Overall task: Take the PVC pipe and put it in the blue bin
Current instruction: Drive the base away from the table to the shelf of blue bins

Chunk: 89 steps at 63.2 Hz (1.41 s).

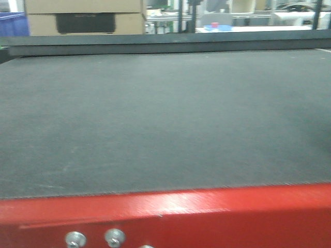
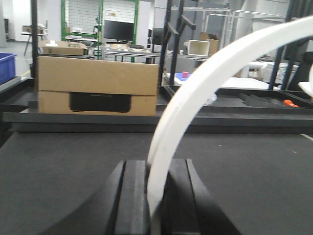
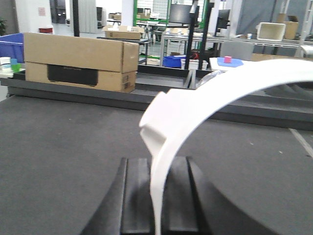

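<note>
Clamping check, left wrist view: the left gripper (image 2: pixel 155 196) has its two black fingers (image 2: pixel 132 196) pressed together on the PVC pipe (image 2: pixel 195 98). The white pipe rises from between the jaws and arches up and to the right of the claw, leaving the picture at the upper right edge. Its far end is out of view.

Right wrist view: the right gripper (image 3: pixel 159 196) is likewise closed on a white arch (image 3: pixel 220 93). It climbs from between the jaws and sweeps right, with a stepped ridge on its left flank just above the claw. I cannot tell whether this is the same piece or a second one.

Below and ahead of both claws lies the black mat (image 1: pixel 165 119). Neither white piece touches it.

Beyond the left claw, up and to its left, a cardboard box (image 2: pixel 98 90) sits on the dark rail. A blue bin (image 2: pixel 6 66) shows further left, well apart from the claw.

Front view: mat, with a red edge (image 1: pixel 207 217) nearest the camera, carrying bolts (image 1: pixel 115 237).
</note>
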### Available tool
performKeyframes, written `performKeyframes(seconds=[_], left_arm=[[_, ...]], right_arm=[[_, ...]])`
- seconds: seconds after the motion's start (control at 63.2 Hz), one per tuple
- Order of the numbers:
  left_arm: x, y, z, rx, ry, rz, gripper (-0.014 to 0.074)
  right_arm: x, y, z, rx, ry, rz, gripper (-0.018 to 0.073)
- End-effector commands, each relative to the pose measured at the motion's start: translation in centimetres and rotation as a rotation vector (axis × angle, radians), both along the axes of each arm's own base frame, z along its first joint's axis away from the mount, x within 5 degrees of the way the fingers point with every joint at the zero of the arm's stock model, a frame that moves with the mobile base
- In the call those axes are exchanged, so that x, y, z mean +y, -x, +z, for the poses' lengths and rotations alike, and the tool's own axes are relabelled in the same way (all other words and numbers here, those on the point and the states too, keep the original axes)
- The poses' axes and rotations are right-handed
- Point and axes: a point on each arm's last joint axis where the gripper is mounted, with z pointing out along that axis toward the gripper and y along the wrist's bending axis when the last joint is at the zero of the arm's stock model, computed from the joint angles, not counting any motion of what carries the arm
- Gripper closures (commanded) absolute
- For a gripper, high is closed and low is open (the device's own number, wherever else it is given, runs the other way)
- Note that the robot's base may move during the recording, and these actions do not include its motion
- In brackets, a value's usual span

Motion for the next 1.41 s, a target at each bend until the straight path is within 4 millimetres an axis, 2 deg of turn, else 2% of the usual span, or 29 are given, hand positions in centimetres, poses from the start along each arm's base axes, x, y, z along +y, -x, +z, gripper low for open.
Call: performKeyframes(seconds=[0.0,1.392], left_arm=[[-0.01,0.28,0.52,-0.043,0.007,-0.002,0.0707],[0.01,0.38,0.57,-0.048,0.007,-0.002,0.0707]], right_arm=[[-0.04,0.14,0.32,-0.036,0.005,-0.007,0.0721],[-0.04,0.14,0.32,-0.036,0.005,-0.007,0.0721]])
